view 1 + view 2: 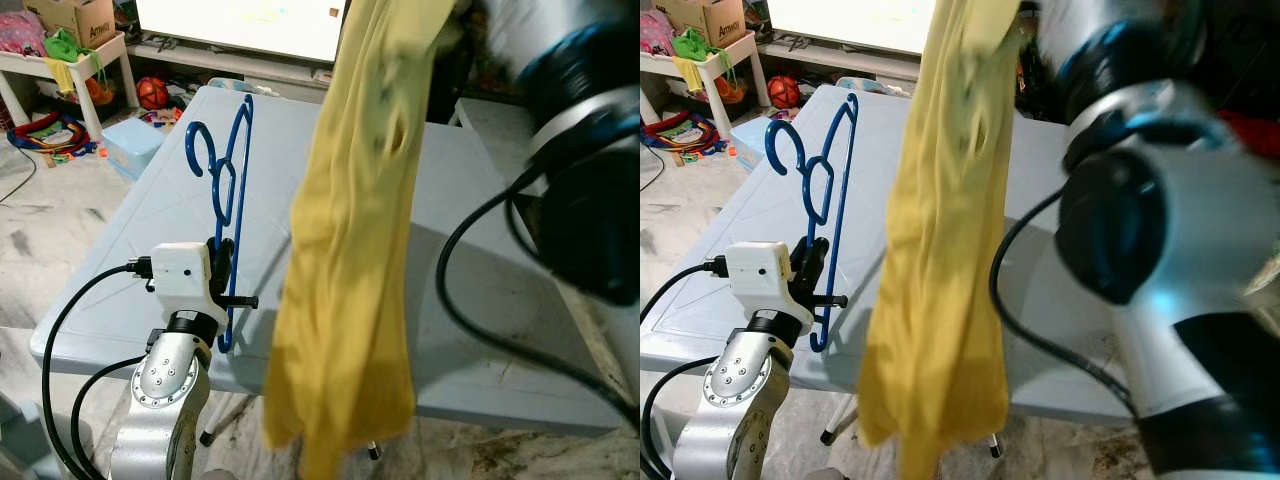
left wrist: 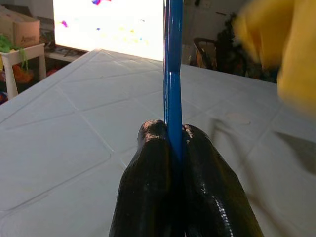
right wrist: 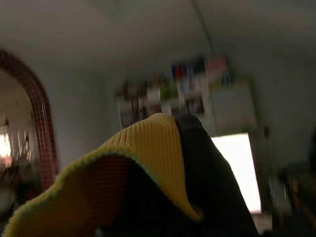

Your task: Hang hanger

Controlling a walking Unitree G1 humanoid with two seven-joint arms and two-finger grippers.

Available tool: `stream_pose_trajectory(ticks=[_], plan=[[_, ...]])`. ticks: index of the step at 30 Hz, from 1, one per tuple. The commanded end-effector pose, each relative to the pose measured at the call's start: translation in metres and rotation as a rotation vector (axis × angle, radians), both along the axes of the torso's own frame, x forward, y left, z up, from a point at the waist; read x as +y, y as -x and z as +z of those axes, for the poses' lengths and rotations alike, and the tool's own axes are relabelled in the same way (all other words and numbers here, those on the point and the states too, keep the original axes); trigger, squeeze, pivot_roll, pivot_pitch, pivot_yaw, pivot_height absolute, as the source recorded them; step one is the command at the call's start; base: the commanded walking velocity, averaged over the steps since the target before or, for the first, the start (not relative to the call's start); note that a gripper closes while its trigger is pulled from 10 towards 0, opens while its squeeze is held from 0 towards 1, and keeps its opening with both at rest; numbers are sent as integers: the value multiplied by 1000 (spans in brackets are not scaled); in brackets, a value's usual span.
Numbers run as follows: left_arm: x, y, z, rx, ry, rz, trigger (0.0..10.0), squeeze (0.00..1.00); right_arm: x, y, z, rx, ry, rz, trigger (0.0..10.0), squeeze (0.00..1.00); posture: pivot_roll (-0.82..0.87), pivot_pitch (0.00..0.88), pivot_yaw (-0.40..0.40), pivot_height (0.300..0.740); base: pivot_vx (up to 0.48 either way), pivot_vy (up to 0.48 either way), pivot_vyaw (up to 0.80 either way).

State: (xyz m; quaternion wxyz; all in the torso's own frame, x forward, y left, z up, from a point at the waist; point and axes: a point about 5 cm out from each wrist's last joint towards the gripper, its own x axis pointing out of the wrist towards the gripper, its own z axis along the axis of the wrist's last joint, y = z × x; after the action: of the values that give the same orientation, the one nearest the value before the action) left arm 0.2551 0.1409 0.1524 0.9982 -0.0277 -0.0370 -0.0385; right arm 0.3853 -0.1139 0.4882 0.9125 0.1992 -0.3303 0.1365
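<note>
Fingers of the left gripper [image 2: 173, 143] pinch the blue hanger [image 1: 228, 180] upright above the counter [image 1: 480, 290]; the right gripper [image 3: 190, 148] clamps the yellow garment [image 1: 350, 250] beside it. Threading likely needs a steady hanger.

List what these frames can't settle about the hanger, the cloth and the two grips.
- Right gripper: fingertips hidden under yellow cloth, right wrist view; the top cut off in eye views.
- Blue hanger: left gripper covers its lower bar, left wrist view.
- Right arm: motion-blurred.
</note>
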Motion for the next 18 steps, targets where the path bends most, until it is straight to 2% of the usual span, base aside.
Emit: stream_pose_trajectory(ticks=[1,3,4,6,7,9,10,13,14,15,16,17,18], plan=[[1,2,-7,35,-14,20,10000,0,-9,1,3,-22,3,-32,10000,0,262,0,-191,740,0,0,0],[1,2,-7,33,-13,21,10000,0,-10,0,1,-27,34,-47,10000,0,259,0,-191,740,0,0,0],[0,2,-7,30,-11,21,10000,0,-7,-8,-18,5,121,-65,10000,0,258,0,-188,740,0,0,0],[-2,2,-7,28,-10,17,10000,0,-3,-18,-46,58,220,-72,10000,0,257,0,-186,740,0,0,0],[-2,2,-6,24,-12,12,10000,0,-2,-28,-82,138,303,-56,10000,0,257,0,-182,740,0,0,0],[-2,2,-6,23,-15,9,10000,0,-2,-35,-114,209,368,-32,10000,0,258,0,-178,740,0,0,0],[-2,2,-6,23,-15,9,10000,0,-2,-35,-114,209,368,-32,10000,0,258,0,-178,740,0,0,0],[-1,3,-7,30,-15,9,10000,0,-3,-39,-178,320,589,25,10000,0,248,0,-166,740,0,0,0],[0,3,-8,32,-15,9,10000,0,-3,-39,-191,343,647,43,10000,0,248,0,-166,740,0,0,0],[0,4,-8,36,-13,8,10000,0,-4,-38,-204,368,708,47,10000,667,239,0,-163,740,0,0,0],[0,4,-9,38,-11,5,10000,0,-6,-38,-215,394,748,49,10000,1000,233,0,-160,740,0,0,0],[-1,3,-10,40,-10,1,10000,0,-9,-37,-225,418,758,67,10000,1000,228,0,-156,740,0,0,0],[-1,3,-10,40,-10,1,10000,0,-9,-37,-225,418,758,67,10000,1000,228,0,-156,740,0,0,0]])
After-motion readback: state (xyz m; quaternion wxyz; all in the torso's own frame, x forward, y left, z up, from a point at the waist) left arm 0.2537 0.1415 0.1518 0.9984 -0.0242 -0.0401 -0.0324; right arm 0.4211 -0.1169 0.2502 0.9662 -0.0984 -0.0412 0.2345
